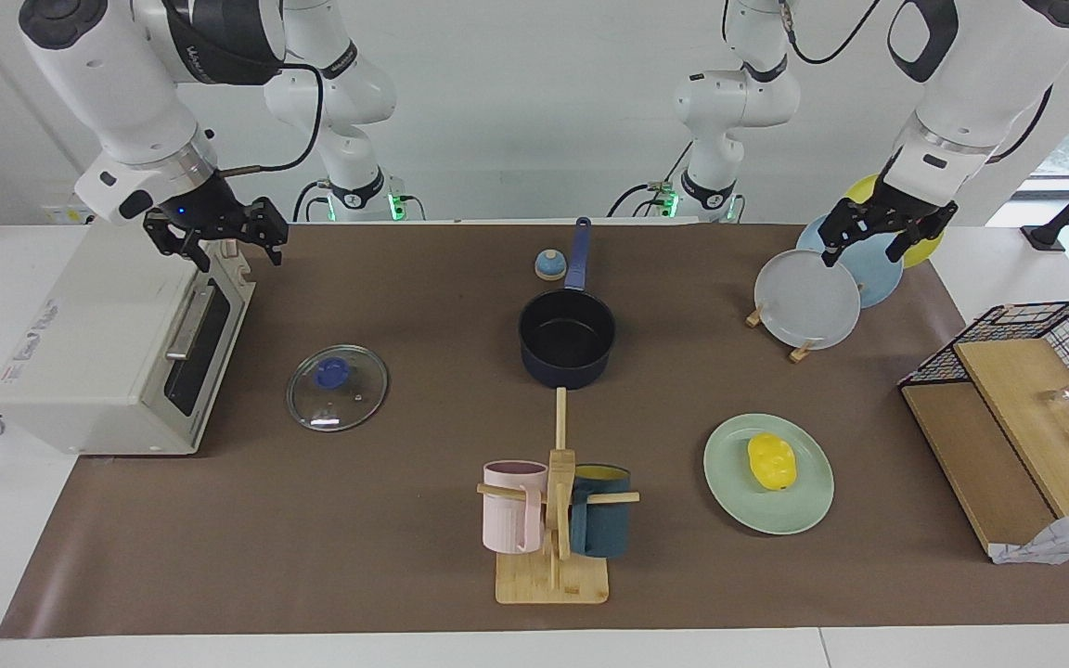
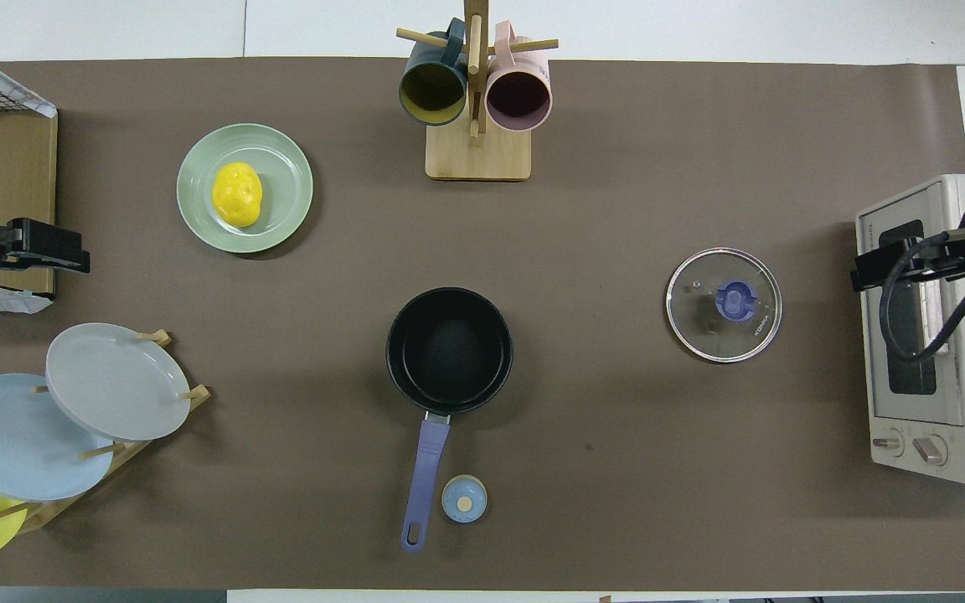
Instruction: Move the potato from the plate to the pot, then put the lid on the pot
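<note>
The yellow potato (image 1: pixel 771 461) (image 2: pixel 237 194) lies on the mint-green plate (image 1: pixel 808 508) (image 2: pixel 286 180) toward the left arm's end of the table. The dark navy pot (image 1: pixel 567 339) (image 2: pixel 449 350) stands uncovered and empty at mid-table, its blue handle pointing toward the robots. The glass lid (image 1: pixel 338 387) (image 2: pixel 724 304) with a blue knob lies flat on the mat toward the right arm's end. My left gripper (image 1: pixel 880 243) (image 2: pixel 76 255) is open and empty, raised near the plate rack. My right gripper (image 1: pixel 219 237) (image 2: pixel 861 272) is open and empty, raised over the toaster oven.
A mug tree (image 1: pixel 553 520) with a pink and a dark teal mug stands farther from the robots than the pot. A rack of upright plates (image 1: pixel 808 299), a toaster oven (image 1: pixel 117 353), a small blue-and-tan dome (image 1: pixel 550 265) beside the pot handle, and a wire-and-wood shelf (image 1: pixel 1017 417) are around.
</note>
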You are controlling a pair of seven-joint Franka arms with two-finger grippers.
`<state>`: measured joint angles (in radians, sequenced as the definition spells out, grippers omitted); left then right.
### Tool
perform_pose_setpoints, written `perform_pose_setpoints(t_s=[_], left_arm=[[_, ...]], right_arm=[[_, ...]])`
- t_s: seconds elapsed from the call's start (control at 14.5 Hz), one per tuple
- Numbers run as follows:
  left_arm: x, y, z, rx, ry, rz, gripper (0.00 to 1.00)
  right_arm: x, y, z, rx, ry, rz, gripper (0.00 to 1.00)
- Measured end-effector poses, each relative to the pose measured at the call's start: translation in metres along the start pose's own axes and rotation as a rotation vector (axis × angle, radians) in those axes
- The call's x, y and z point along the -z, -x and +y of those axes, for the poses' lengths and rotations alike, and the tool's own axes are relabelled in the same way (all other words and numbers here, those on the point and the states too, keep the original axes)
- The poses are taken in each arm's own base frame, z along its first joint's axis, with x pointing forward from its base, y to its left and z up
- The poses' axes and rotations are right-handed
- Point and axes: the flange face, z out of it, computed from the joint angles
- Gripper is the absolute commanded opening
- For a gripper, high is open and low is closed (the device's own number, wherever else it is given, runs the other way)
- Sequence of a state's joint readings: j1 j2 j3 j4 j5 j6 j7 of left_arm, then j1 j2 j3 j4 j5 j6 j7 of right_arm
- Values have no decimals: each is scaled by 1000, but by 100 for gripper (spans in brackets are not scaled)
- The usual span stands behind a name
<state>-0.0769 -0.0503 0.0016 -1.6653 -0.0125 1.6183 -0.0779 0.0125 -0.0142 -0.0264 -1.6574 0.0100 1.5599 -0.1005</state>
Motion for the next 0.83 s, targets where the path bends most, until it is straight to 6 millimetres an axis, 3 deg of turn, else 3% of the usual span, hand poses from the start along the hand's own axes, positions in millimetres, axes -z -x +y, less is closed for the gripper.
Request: perform_pose_setpoints(t_s=[0.83], left_arm=[[1, -5, 7, -11, 4, 46, 100]], right_arm=[[0, -8, 0, 1, 5, 52, 100]])
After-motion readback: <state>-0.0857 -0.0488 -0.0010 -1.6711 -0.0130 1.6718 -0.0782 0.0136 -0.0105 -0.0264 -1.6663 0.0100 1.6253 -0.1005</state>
